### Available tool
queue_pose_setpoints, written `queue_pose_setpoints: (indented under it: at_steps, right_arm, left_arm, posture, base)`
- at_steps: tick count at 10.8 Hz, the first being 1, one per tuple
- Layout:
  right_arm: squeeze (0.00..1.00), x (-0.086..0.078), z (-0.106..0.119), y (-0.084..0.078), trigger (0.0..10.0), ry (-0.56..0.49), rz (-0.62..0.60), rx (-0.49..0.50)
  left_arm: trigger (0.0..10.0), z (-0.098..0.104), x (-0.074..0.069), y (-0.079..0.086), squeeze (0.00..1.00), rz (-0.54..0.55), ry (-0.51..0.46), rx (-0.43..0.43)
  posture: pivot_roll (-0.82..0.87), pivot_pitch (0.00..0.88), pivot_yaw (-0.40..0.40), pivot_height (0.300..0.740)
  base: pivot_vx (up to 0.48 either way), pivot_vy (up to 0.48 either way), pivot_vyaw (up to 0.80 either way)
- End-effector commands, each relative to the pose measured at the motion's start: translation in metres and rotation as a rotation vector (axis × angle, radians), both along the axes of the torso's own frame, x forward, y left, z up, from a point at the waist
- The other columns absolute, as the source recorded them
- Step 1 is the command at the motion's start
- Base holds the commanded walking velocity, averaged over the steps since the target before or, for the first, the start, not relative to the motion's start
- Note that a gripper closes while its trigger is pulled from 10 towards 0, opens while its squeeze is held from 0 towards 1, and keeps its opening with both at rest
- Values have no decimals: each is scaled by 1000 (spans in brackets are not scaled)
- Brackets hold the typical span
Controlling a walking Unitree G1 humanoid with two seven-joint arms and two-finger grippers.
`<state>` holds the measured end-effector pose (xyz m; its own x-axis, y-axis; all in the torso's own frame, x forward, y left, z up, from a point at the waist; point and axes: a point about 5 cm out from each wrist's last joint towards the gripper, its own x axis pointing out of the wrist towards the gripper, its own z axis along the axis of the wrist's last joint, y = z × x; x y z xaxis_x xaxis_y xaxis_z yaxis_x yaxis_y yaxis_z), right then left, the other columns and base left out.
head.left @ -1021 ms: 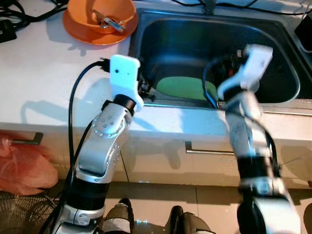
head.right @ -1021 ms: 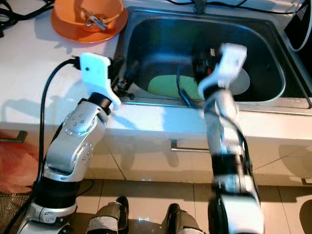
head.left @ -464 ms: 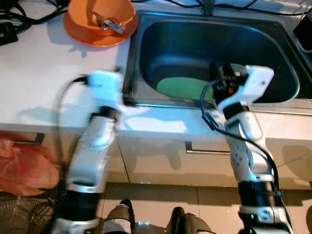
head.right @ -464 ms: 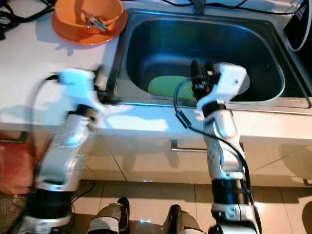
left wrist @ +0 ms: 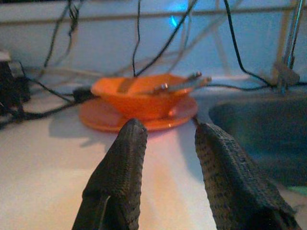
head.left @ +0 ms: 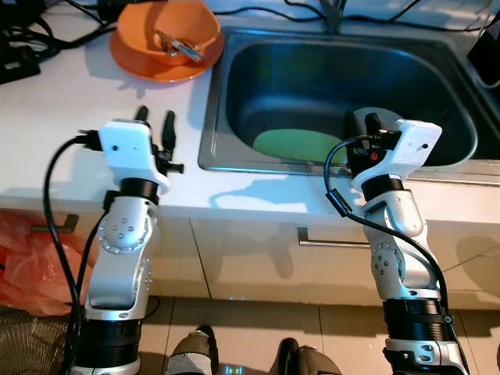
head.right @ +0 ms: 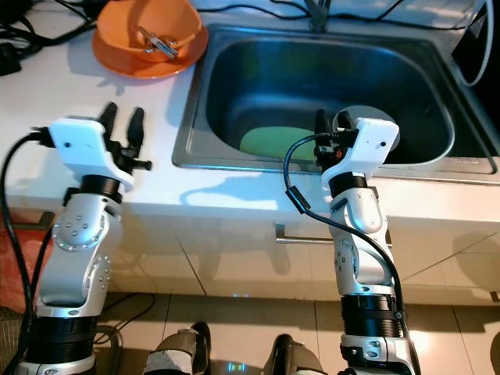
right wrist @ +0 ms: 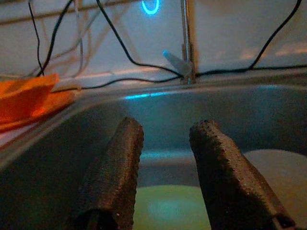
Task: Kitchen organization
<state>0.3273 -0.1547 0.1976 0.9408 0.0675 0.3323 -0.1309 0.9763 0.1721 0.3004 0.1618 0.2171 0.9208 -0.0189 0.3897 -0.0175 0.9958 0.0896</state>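
Orange bowl (head.left: 166, 35) sits on its plate (head.left: 133, 59) left of the sink (head.left: 457, 90); our left gripper (head.left: 154, 128), fingers apart, faces it, right gripper (right wrist: 163, 143) open over the sink – we reach next

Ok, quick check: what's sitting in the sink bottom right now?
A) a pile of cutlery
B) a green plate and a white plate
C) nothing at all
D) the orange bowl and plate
B: a green plate lies flat in the sink with a white plate beside it, under the right gripper; the orange bowl stands on the counter.
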Motion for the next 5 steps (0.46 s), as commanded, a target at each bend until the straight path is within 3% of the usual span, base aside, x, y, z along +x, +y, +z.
queue_pose_setpoints:
  at_steps: [1,4,5]
  right_arm:
    - [0,0,-2,-4,10000,1,-17,6]
    - [0,0,-3,-1,10000,5,-10,5]
    - [0,1,-3,0,10000,7,-8,1]
  left_arm:
    - [10000,9,-3,0,0,10,-51,-8]
    - [10000,7,-3,-2,0,0,-42,-25]
    - [10000,7,-2,-2,0,4,-35,-27]
  posture:
    - [188,120,-25,740]
    - [188,111,-29,740]
    - [191,121,-33,740]
  base:
    - [0,0,0]
    - [0,0,0]
    - [244,0,0]
